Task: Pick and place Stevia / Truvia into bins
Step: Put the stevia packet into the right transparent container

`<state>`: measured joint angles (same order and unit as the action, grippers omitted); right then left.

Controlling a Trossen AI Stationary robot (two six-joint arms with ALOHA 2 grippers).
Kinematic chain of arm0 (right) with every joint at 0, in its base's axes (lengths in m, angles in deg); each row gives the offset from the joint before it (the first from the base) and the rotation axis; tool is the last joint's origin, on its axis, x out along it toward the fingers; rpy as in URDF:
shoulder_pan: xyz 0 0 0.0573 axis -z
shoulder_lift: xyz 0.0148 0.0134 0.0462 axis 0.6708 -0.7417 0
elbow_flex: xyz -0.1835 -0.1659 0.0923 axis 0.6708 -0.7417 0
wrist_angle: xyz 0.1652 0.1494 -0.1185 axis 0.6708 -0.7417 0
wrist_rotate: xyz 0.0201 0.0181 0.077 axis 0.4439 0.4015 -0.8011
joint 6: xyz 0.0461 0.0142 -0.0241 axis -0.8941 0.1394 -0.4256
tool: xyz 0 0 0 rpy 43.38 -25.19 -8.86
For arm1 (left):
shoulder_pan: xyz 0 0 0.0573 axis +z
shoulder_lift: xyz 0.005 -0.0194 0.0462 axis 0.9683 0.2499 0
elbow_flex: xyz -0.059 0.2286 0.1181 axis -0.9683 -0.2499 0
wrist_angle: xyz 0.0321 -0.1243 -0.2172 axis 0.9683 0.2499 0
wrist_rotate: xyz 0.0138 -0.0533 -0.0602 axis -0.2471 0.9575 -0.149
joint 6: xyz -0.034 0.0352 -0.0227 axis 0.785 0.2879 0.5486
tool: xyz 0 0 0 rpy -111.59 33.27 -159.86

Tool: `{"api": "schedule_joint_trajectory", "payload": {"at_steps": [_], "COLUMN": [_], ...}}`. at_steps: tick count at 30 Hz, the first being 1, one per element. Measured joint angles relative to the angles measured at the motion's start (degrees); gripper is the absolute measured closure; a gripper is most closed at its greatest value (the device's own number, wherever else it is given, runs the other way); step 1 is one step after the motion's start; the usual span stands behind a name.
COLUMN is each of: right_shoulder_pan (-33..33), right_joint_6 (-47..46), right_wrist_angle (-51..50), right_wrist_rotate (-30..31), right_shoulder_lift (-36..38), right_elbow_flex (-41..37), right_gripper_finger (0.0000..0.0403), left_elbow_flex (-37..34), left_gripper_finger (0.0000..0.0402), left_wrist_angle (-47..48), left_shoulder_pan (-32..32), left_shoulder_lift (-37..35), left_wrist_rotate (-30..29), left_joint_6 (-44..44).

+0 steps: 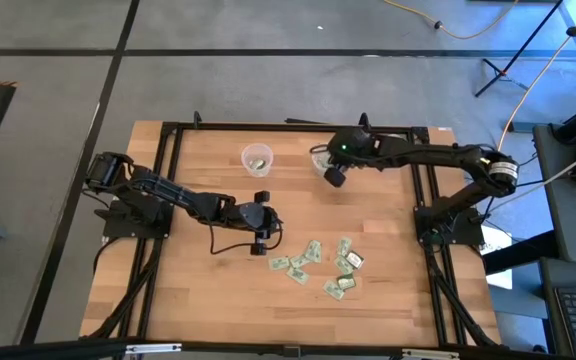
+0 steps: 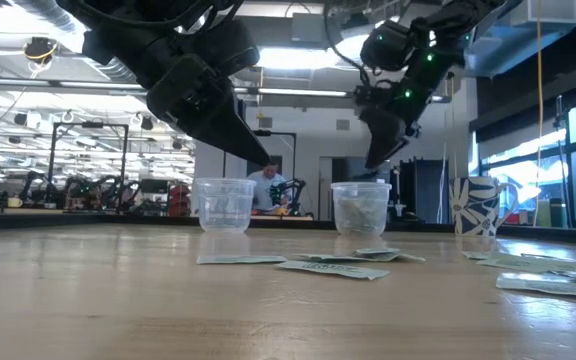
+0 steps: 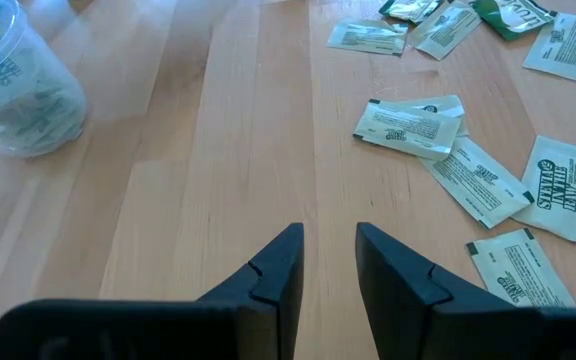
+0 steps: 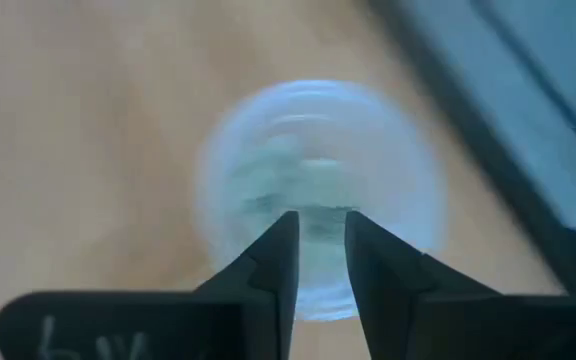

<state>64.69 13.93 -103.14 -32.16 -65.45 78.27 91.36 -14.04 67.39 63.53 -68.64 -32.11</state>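
Both sets of jaws stand a little apart with nothing between them, as my wrist cameras show.

From the high view I see the left gripper (image 1: 265,240) low over the table's middle, just beside the scattered Stevia sachets (image 1: 320,265). My right gripper (image 1: 333,173) hangs over the right-hand bin (image 1: 321,157) at the far edge; the other bin (image 1: 257,159) stands apart to its left.

At table height, the two cups (image 2: 224,205) (image 2: 360,208) sit upright, each with sachets inside, and loose sachets (image 2: 333,268) lie flat in front. A white patterned mug (image 2: 477,206) stands to the right.

On my left wrist view, the fingers (image 3: 278,275) point at bare wood, sachets (image 3: 410,124) near them, one bin (image 3: 13,85) off to the side.

On the right wrist view, the fingers (image 4: 278,262) hover above a cup (image 4: 318,190); it's blurred, but greenish paper seems to lie inside.
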Motion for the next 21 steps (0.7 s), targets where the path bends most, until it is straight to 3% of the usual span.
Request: {"api": "schedule_joint_trajectory", "payload": {"at_steps": [5,7,16,21], "right_shoulder_pan": [-5.95,-9.27,-24.42,-30.64], "right_joint_6": [5.51,6.62,6.31,2.32], "right_wrist_angle": [-1.99,-2.07,4.99,6.41], "right_wrist_rotate": [-14.4,-17.58,-17.9,-12.06], "right_shoulder_lift": [0.23,0.1,-0.2,-0.75], "right_elbow_flex": [-0.05,-0.66,-4.95,-5.67], "right_gripper_finger": [0.0314,0.0314,0.0327,0.0339], "left_elbow_flex": [0.0,0.0,0.0,0.0], "left_gripper_finger": [0.0313,0.0313,0.0313,0.0313], "left_wrist_angle": [0.01,0.02,0.02,0.02], "left_shoulder_pan": [-0.01,-0.02,-0.02,-0.01], "left_shoulder_lift": [0.0,0.0,0.0,0.0], "left_wrist_rotate": [0.0,0.0,0.0,0.0], "left_joint_6": [-0.02,0.0,0.0,0.01]}}
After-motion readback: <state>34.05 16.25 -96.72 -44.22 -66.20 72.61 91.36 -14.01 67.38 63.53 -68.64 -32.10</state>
